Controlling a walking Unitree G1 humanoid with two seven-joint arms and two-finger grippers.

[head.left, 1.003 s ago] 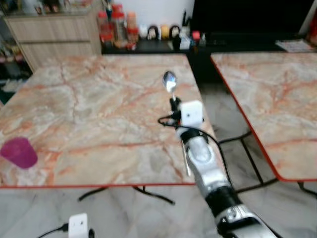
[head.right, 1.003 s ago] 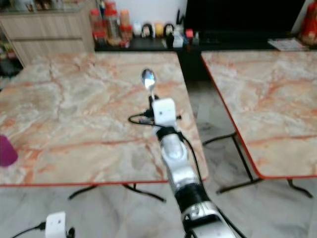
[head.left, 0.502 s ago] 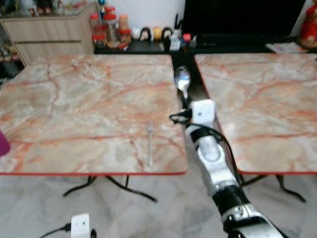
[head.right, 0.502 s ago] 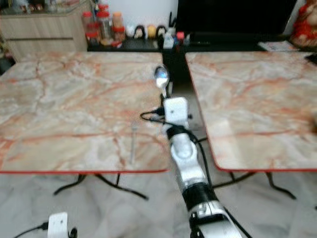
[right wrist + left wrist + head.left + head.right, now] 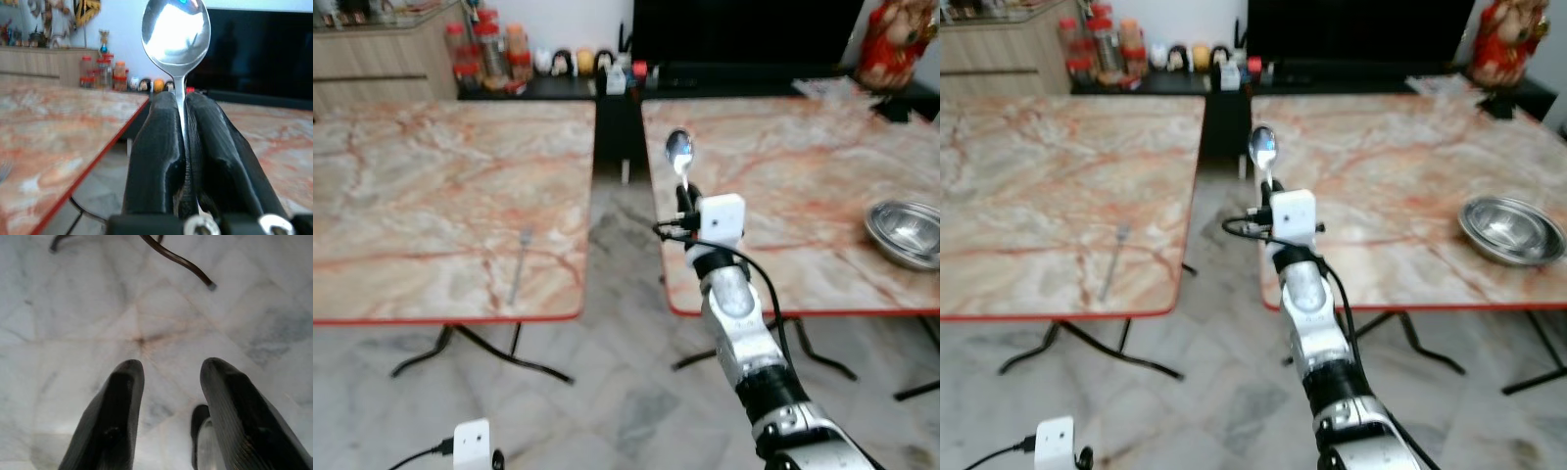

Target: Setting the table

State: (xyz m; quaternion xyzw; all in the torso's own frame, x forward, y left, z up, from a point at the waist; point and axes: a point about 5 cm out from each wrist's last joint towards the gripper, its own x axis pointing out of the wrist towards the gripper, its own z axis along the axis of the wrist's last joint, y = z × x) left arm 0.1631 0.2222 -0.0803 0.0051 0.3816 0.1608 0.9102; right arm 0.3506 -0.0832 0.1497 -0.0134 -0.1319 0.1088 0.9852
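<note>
The right gripper [image 5: 185, 147] has its fingers clenched on a spoon [image 5: 678, 152], held upright over the gap between two desks. A fork [image 5: 519, 264] already lies on the left desk [image 5: 411, 196], and a metal bowl [image 5: 906, 230] sits on the right desk [image 5: 783, 176]. The spoon is not yet placed, probably next to the bowl. The left gripper [image 5: 168, 401] hangs over the floor with fingers released. Nothing blocks the way.

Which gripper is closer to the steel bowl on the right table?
The right gripper: raised between the two tables, holding the spoon upright, with the steel bowl off to its right. The left gripper hangs low over the floor, farther away.
</note>
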